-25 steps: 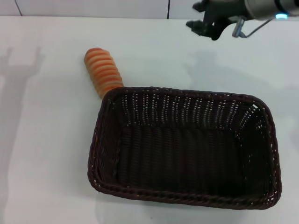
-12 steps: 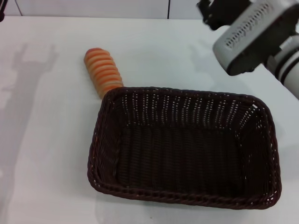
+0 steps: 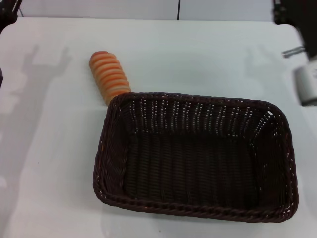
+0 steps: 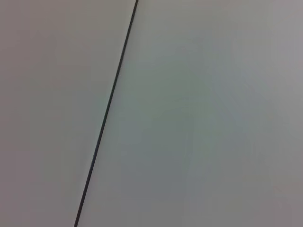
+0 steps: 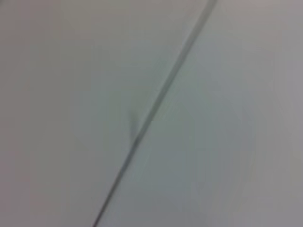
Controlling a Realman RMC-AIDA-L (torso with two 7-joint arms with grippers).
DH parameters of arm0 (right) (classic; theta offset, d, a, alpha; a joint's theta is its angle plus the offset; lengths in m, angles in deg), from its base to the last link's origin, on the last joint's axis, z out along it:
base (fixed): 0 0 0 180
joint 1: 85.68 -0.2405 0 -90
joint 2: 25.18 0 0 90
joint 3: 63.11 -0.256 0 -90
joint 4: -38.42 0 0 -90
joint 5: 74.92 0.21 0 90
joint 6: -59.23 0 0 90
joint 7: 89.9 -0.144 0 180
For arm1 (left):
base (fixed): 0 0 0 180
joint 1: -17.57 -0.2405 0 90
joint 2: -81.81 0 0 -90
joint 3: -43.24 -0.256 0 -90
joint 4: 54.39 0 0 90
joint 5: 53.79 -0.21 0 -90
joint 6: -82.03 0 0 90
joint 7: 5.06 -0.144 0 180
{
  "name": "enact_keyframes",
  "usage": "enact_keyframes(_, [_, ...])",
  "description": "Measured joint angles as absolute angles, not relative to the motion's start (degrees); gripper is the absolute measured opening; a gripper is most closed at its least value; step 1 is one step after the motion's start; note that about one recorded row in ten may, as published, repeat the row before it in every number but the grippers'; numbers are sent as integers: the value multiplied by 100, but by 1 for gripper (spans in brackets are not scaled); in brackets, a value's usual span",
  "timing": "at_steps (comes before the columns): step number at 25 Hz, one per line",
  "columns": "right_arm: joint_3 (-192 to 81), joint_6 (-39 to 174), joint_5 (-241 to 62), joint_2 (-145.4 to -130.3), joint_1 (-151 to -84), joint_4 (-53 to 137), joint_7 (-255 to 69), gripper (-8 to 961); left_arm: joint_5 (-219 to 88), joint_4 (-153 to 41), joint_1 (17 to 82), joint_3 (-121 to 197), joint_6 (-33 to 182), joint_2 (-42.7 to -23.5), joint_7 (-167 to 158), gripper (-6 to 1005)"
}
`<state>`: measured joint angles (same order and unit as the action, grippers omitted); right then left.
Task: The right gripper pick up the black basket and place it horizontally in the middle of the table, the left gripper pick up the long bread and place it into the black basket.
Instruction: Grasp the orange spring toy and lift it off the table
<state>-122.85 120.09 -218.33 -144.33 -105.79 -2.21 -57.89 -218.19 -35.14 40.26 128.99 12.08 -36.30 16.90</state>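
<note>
White table (image 3: 49, 163) fills the head view. At the upper left corner the left gripper (image 3: 7, 11) barely shows; its fingers cannot be judged. The long bread (image 3: 109, 76) lies upper left of centre, touching the black basket (image 3: 195, 154) rim. At the upper right edge only part of the right arm (image 3: 297, 22) shows. Judging from this, the left gripper should descend across the bread's narrow width, away from the rim.

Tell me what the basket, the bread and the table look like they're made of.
Basket: woven wicker or plastic rattan, dark brown-black, matte, with a braided rim and openwork sides.
Bread: possibly a plastic or foam replica; its orange and cream ridges look very regular.
Table: smooth white laminate-like top that shows soft shadows.
</note>
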Motion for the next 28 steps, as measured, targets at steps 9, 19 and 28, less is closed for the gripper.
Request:
enact_keyframes(9, [-12284, 14189, -21381, -14490, -10854, 1787, -8277, 344, -21901, -3513, 3905, 12581, 730, -3634, 1753, 863])
enact_keyframes(19, [-12303, 14035, -20614, -14494, -10357, 1969, -8357, 344, -21930, -1592, 2990, 12200, 1938, -3610, 2029, 864])
enact_keyframes(28, [-12320, 13363, -20077, -14474, -10527, 2260, -8318, 345, -21933, 2055, 2108, 12376, 6579, -3547, 1693, 865])
